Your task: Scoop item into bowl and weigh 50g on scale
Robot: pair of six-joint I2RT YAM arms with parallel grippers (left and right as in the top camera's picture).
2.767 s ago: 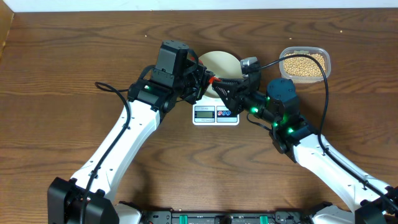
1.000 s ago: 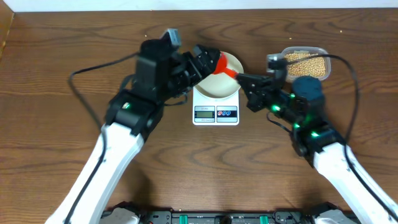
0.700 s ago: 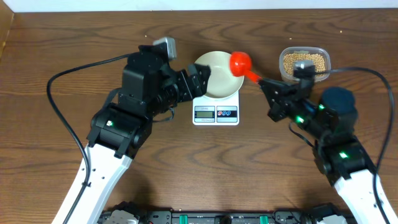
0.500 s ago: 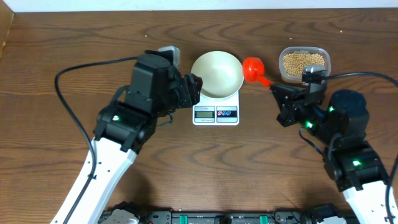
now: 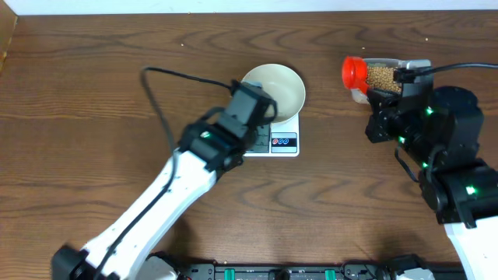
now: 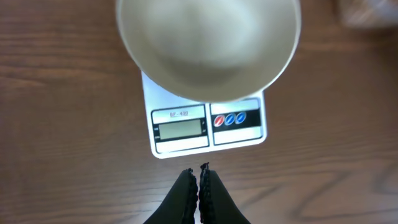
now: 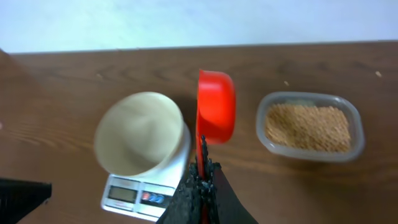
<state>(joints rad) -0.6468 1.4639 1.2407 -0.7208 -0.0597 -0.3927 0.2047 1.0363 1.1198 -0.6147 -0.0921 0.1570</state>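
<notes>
Clenches left jaws above white scale point(image 6: 208, 127) bearing cream bowl point(image 6: 208, 50); grips red scoop point(image 7: 216, 106) in right jaws, tan beans point(image 7: 308, 127) ahead-right.

Bowl point(image 5: 274, 87) sits on scale point(image 6: 208, 127), over its back half. Tub point(image 7: 356, 134) right of scale and farther back, beans point(image 7: 308, 127) in it. Scoop point(image 5: 354, 71) right of scale, between bowl and tub. Left gripper point(image 6: 199, 173) above scale.

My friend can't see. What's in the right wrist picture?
The right gripper is shut on a red scoop held over a wooden table. An empty bowl sits on the scale at the picture's left; a tub of beans at its right.
</notes>
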